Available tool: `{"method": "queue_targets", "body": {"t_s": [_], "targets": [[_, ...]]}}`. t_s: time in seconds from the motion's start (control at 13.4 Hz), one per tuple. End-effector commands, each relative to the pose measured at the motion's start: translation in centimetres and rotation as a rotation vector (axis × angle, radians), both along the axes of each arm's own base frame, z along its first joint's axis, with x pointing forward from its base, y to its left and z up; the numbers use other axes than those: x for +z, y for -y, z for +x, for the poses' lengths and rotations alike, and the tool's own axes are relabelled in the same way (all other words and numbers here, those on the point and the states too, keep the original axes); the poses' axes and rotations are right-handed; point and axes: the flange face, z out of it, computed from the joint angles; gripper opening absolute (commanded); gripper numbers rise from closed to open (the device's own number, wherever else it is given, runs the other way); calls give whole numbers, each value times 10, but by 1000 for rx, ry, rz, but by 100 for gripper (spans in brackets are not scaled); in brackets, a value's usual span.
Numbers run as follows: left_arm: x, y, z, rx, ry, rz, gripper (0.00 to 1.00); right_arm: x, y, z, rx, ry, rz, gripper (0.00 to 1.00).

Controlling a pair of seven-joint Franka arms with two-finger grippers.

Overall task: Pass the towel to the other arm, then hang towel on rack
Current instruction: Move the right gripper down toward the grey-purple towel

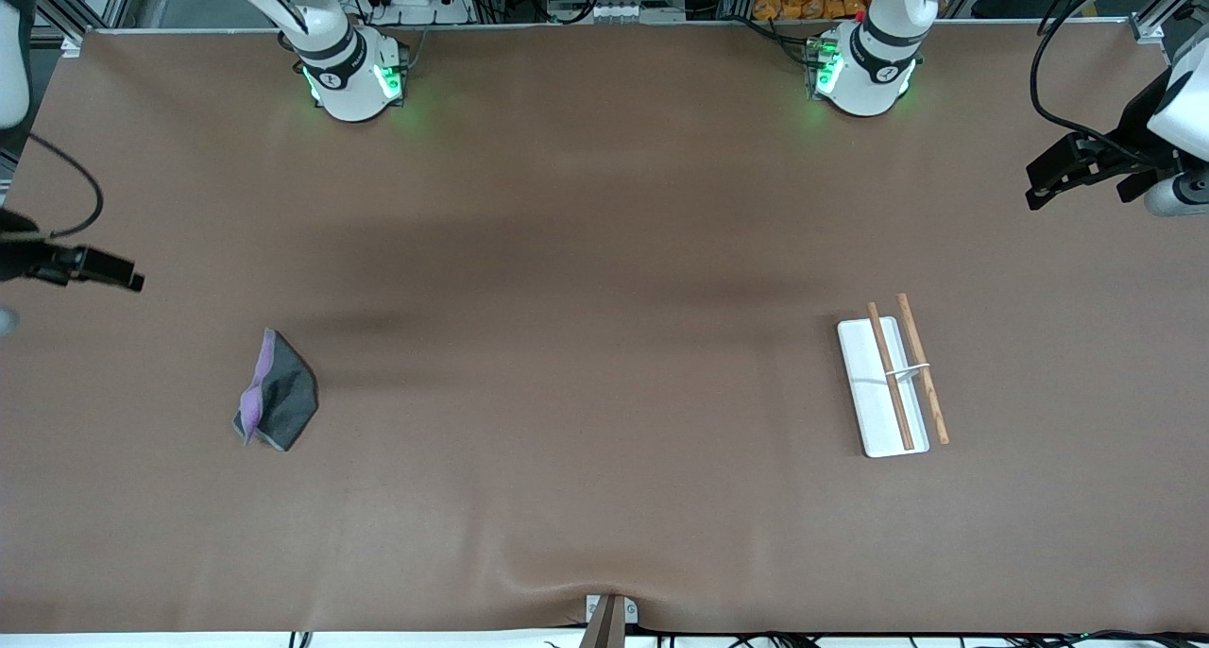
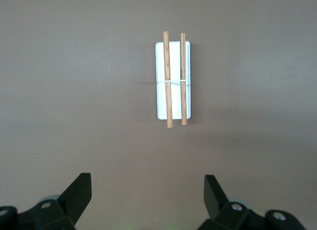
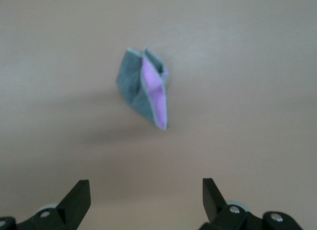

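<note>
You hadn't started the pickup: small grey-and-purple cloth towel [image 1: 275,392] lay at the table's 8 o'clock, white-based wooden-rod rack [image 1: 892,380] at 4, right gripper [image 3: 143,202] and left gripper [image 2: 147,198] both spread empty; next, lower right onto towel.

Both arms hang raised at the two ends of the surface, the left hand [image 2: 146,195] and the right hand [image 3: 146,198] each empty, fingers spread wide, pointing downward.
</note>
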Motion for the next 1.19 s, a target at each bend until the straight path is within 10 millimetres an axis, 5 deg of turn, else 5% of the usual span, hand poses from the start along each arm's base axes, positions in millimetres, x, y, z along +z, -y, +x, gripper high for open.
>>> {"method": "queue_targets", "body": {"t_s": [0.0, 0.67, 1.12], "targets": [[7, 3, 1, -17, 6, -20, 100, -27, 28, 19, -36, -5, -3, 100], [5, 10, 9, -30, 40, -35, 100, -201, 31, 93, -21, 111, -12, 100], [3, 8, 14, -23, 61, -45, 100, -273, -2, 111, 14, 161, -16, 100]]}}
